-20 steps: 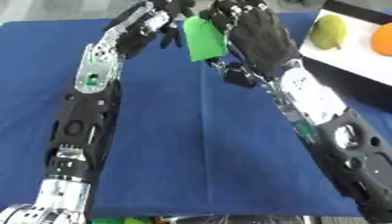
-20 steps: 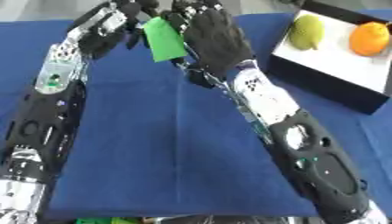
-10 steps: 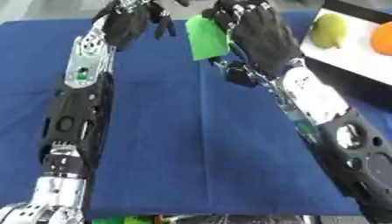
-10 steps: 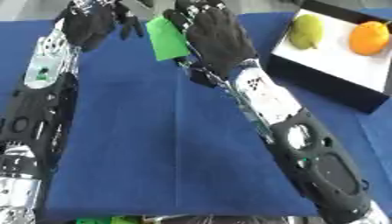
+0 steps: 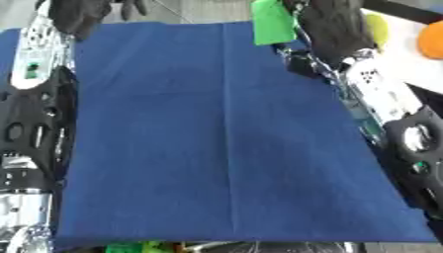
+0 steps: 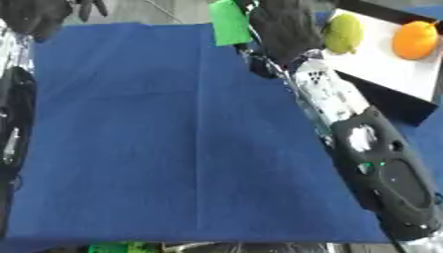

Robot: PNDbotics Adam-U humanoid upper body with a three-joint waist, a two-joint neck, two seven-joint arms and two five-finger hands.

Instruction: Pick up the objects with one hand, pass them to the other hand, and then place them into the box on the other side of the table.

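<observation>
My head camera looks down on a table covered by a dark blue cloth [image 5: 216, 138], which fills most of both views. A straight fold crease runs along the cloth from far edge to near edge, roughly at centre. Beyond the far edge I see a strip of grey floor [image 5: 203, 11]. Lighting is even, with no strong shadows on the cloth.

Right hand [image 6: 281, 22] at the far edge of the blue cloth [image 6: 155, 148], fingers closed on a green flat object [image 6: 228, 22]. Left hand [image 6: 34, 15] at the far left corner, holding nothing visible. Black box [image 6: 380, 62] with a white inside, on the cloth at the right, contains a yellow-green fruit [image 6: 342, 32] and an orange [image 6: 414, 40].
</observation>
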